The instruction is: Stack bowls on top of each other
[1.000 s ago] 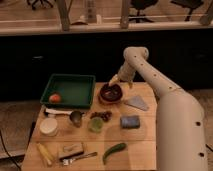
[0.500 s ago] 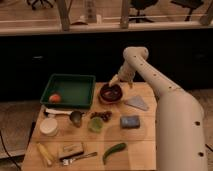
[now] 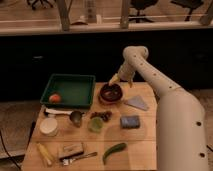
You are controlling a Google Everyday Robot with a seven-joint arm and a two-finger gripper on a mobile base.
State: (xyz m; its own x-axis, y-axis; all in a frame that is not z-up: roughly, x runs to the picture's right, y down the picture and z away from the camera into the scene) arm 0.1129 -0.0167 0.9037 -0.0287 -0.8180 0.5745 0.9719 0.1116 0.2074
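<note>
Gripper (image 3: 116,80) at the far-left rim of the dark brown bowl (image 3: 111,93), jaws spread, gripping nothing
Bowl sits upright on the wooden table (image 3: 142,150), just right of the green tray (image 3: 70,77); a reddish edge shows round its rim, and I cannot tell whether a second bowl lies beneath

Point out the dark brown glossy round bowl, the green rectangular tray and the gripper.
dark brown glossy round bowl (image 3: 111,93), camera view, its inner hollow.
green rectangular tray (image 3: 75,90), camera view, bare floor.
gripper (image 3: 115,80), camera view, between its fingertips, above the bowl's back rim.
</note>
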